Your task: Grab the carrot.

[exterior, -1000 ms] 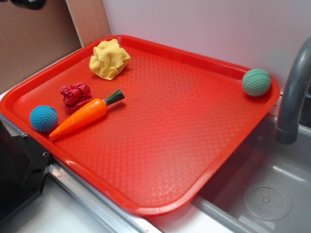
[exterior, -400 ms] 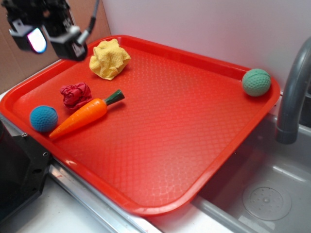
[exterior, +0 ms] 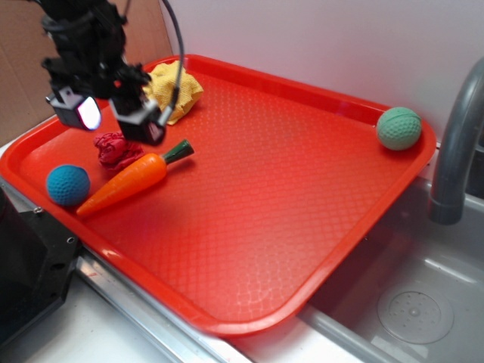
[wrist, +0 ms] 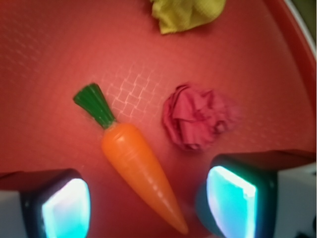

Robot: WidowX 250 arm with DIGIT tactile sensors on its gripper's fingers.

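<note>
Red textured plastic forms the tray (exterior: pixel 302 197), the largest item in view; it sits tilted across the corner of a grey sink (exterior: pixel 423 302), with a grey faucet (exterior: pixel 457 144) rising at the right edge.

The black arm (exterior: pixel 79 30) enters from the upper left in the exterior view and ends in the gripper (exterior: pixel 113 121). The jaws stand wide apart and hold nothing. In the wrist view the gripper (wrist: pixel 148 203) shows two fingers (wrist: pixel 233 196) with pale glowing pads, one at each lower corner, with open space between them.

The carrot (exterior: pixel 128 181) lies flat on the tray near the left rim. Its dark green stem points toward the tray centre and its tip points toward the near left rim. In the wrist view the carrot (wrist: pixel 136 168) lies diagonally, and its pointed end falls between the two fingers. No contact between fingers and carrot is visible.

The yellow cloth (exterior: pixel 178 91) sits bunched near the far left corner, partly hidden behind the gripper. The green ball (exterior: pixel 398 128) rests in the far right corner. The blue ball (exterior: pixel 67 184) rests near the left rim, just beside the carrot tip. The red cloth wad (exterior: pixel 113 149) lies just beside the carrot, on the side toward the yellow cloth.
</note>
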